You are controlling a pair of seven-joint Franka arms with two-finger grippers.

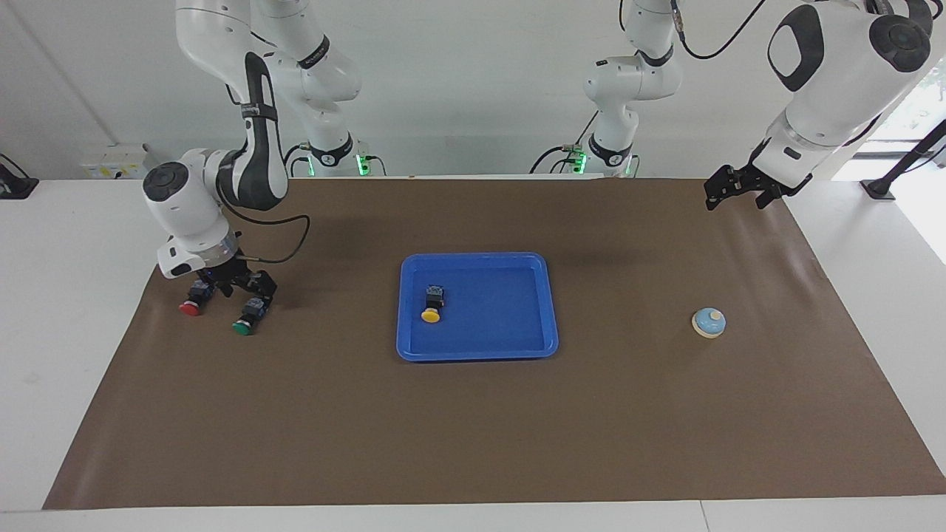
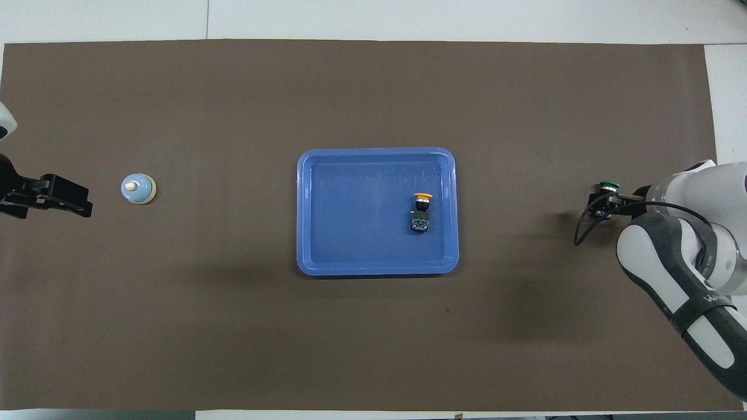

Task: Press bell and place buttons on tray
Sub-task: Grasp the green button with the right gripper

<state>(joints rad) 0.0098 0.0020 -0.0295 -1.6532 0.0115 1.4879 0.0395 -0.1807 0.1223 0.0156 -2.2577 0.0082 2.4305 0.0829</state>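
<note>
Right gripper [image 1: 238, 285], jaws spread, sits low over the green-capped black push-button [image 1: 248, 315] to grasp it for the flat blue plastic tray [image 1: 550, 310] holding the yellow-capped button [image 1: 432, 305]; left gripper [image 1: 739, 187] waits open, raised.

We saw bright, even light in both views, with soft shadows on the brown mat [image 1: 473, 414] and daylight glare at the facing view's right edge. Focus was sharp.

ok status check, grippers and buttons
Right gripper open, low over green button and red button. Left gripper open, waiting. Yellow button in tray. Nothing in the way.
</note>
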